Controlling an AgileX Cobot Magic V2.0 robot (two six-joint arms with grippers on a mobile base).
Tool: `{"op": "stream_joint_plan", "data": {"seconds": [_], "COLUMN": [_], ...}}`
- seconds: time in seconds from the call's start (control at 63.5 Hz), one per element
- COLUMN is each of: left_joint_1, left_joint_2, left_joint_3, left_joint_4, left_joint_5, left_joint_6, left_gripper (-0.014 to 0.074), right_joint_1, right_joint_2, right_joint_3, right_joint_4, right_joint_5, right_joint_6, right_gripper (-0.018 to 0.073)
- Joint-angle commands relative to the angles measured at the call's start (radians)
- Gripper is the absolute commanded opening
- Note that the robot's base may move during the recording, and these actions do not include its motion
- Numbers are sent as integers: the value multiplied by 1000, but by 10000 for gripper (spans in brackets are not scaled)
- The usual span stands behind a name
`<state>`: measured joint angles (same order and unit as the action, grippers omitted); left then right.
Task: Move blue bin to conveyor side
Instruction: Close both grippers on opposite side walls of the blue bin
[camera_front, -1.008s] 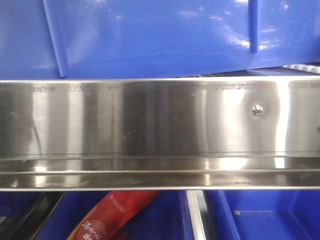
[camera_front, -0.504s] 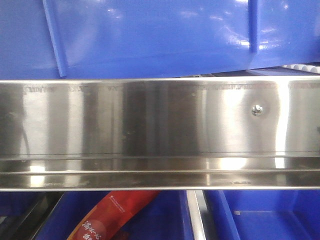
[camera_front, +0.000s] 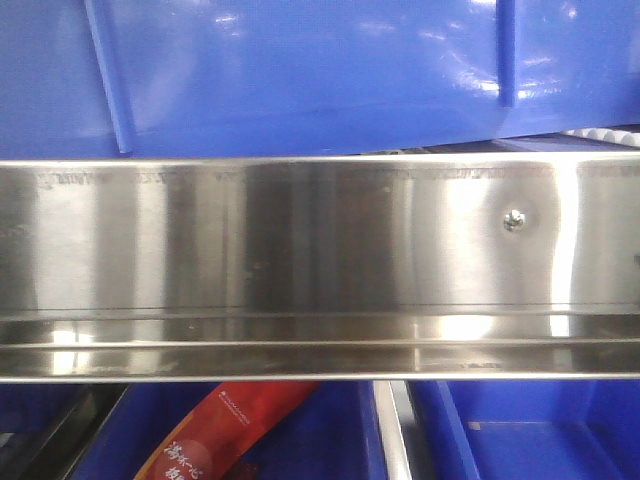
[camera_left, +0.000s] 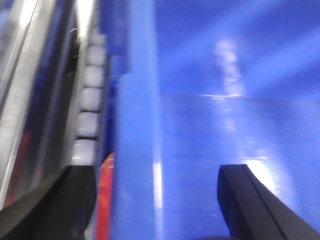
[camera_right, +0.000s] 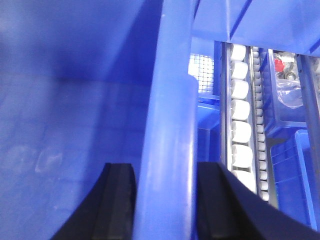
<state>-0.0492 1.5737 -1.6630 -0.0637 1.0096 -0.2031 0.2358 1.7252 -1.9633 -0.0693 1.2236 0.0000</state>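
The blue bin (camera_front: 320, 70) fills the top of the front view, its glossy ribbed side wall just above a steel rail. In the left wrist view, which is blurred, my left gripper (camera_left: 156, 200) is open and straddles the bin's thick rim (camera_left: 135, 150), with a gap between the rim and the inner finger. In the right wrist view my right gripper (camera_right: 166, 200) is shut on the bin's rim (camera_right: 167, 150), both black fingers (camera_right: 120, 200) pressed against it. The conveyor runs beside the bin.
A shiny stainless-steel rail (camera_front: 320, 240) crosses the front view below the bin. White rollers (camera_right: 240, 115) run beside the bin; they also show in the left wrist view (camera_left: 87, 100). Lower blue bins (camera_front: 530, 430) sit under the rail, one holding a red packet (camera_front: 230, 430).
Some reflections on the steel rail have shifted slightly to the left. Little else differs.
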Motion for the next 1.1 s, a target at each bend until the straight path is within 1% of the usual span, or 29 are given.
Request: {"op": "stream_joint_plan", "data": {"seconds": [0.0,0.094,0.283,0.362,0.457,0.583,0.724,0.803,0.898,1.087], "left_joint_1": [-34,-51,-53,-46,-32,-26,-26,-26,-28,-28], "left_joint_2": [-4,-4,-4,-4,-4,-2,14,24,36,38], "left_joint_3": [-9,-9,-9,-9,-9,-9,-2,-2,-2,-2], "left_joint_4": [54,120,137,143,135,95,92,75,35,35], "left_joint_5": [-1,10,37,39,41,43,50,60,60,54], "left_joint_6": [-18,-44,-46,-69,-90,-90,-90,-82,-52,-37], "left_gripper": [410,410,410,410,407,391,389,389,389,389], "right_joint_1": [-2,-2,-2,-2,-2,-2,-2,-2,-2,-2], "right_joint_2": [-3,-3,-3,-3,-3,-3,-1,-1,-1,-1], "right_joint_3": [-1,-1,-1,1,1,1,1,1,1,1], "right_joint_4": [-26,-26,-26,-26,-26,-26,-26,-26,-26,-26], "right_joint_5": [-2,-2,-2,-2,-2,-2,-2,-2,-2,-2], "right_joint_6": [0,0,0,0,0,0,0,0,0,0], "right_gripper": [-72,-72,-72,-72,-72,-72,-72,-72,-72,-72]}}
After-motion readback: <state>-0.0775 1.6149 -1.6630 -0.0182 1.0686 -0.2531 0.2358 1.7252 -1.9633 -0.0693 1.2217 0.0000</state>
